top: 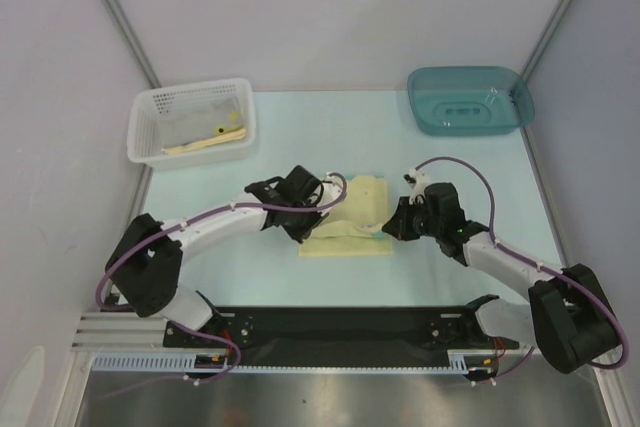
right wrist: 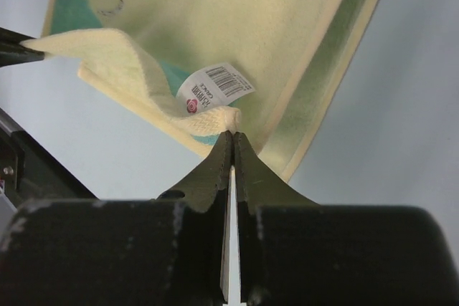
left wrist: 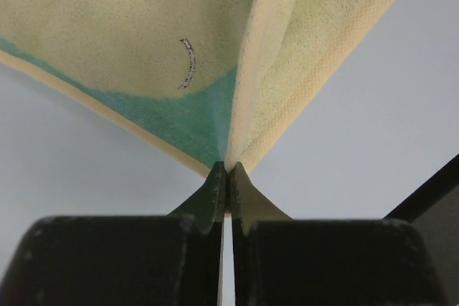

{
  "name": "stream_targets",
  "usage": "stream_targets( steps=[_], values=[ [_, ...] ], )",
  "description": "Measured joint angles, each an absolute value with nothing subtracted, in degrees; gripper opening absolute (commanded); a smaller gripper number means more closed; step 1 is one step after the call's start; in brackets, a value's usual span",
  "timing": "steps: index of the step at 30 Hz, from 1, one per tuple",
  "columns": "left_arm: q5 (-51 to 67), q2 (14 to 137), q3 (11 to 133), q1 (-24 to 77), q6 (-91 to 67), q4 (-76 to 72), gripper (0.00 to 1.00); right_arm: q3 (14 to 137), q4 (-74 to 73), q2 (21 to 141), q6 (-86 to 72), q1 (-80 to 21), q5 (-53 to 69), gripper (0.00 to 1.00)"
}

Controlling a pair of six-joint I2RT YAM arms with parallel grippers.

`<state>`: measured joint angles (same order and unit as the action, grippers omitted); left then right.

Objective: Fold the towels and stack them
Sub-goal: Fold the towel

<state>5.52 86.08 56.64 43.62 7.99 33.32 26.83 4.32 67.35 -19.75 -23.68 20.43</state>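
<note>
A pale yellow towel (top: 350, 232) with a teal face lies mid-table, its far part lifted into a fold (top: 367, 195). My left gripper (top: 320, 209) is shut on the towel's left corner. In the left wrist view the towel (left wrist: 143, 26) fans up from the shut left gripper (left wrist: 227, 167), teal showing by the pinch. My right gripper (top: 393, 221) is shut on the right corner. In the right wrist view the right gripper (right wrist: 233, 132) pinches the towel (right wrist: 215, 12) just under a white barcode tag (right wrist: 215, 87). More towels (top: 205, 134) lie in the basket.
A white mesh basket (top: 150, 107) stands at the back left. A teal plastic bin (top: 470, 99) sits at the back right. A black rail (top: 350, 325) runs along the near edge between the arm bases. Pale walls close in the table on both sides.
</note>
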Motion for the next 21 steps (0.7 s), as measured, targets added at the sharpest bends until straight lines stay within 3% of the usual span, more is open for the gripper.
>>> stream_targets(
  steps=[1, 3, 5, 6, 13, 21],
  values=[
    [5.5, 86.3, 56.6, 43.9, 7.9, 33.5, 0.08, 26.6, 3.6, 67.4, -20.1, -24.1, 19.9, 0.12],
    [5.7, 86.4, 56.4, 44.3, 7.5, 33.7, 0.24, 26.5, 2.2, 67.6, -21.0, -24.6, 18.7, 0.15],
    [6.2, 86.4, 56.3, 44.4, 6.6, 33.8, 0.32, 26.5, 0.3, 67.6, -22.2, -24.9, 17.5, 0.22],
    [6.4, 86.4, 56.2, 44.5, 6.2, 33.8, 0.44, 26.5, -0.6, 67.6, -22.7, -24.9, 16.9, 0.24],
    [7.2, 84.5, 56.4, 44.6, 4.2, 36.5, 0.51, 27.6, -10.3, 65.8, -26.1, -25.0, 13.8, 0.36],
    [6.1, 83.2, 57.9, 44.6, -1.7, 34.7, 0.52, 35.4, -13.1, 66.5, -28.4, -25.9, 11.9, 0.35]
  ],
)
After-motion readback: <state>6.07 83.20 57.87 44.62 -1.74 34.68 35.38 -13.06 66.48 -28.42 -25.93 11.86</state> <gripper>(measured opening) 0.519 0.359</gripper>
